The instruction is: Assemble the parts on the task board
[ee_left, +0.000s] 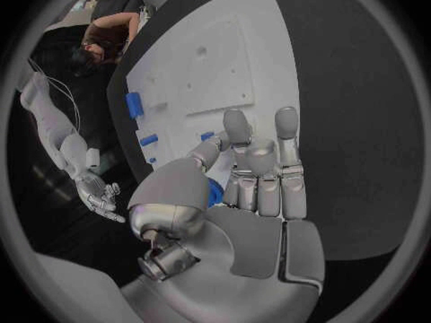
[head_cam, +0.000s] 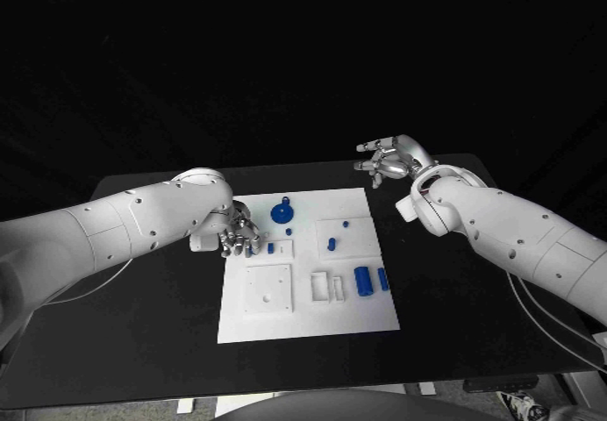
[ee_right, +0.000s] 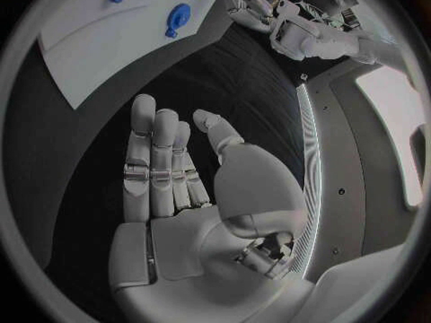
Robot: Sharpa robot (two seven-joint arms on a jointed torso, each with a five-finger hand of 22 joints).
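The white task board [head_cam: 303,307] lies mid-table. On it are a round blue part [head_cam: 282,211] with a tab, small blue pieces [head_cam: 332,243] and two blue cylinders [head_cam: 364,280]. My left hand [head_cam: 234,232] hovers over the board's left edge, fingers curled and thumb bent in toward them. In the left wrist view a patch of blue [ee_left: 214,192] shows between thumb and fingers [ee_left: 261,158]; I cannot tell whether it is held. My right hand [head_cam: 389,160] is raised beyond the board's far right corner, fingers apart and empty [ee_right: 179,172].
White blocks and recessed plates [head_cam: 271,289] sit on the board. In the right wrist view the board's corner [ee_right: 81,43] and the round part [ee_right: 178,14] lie beyond my fingers over black tabletop [head_cam: 481,333].
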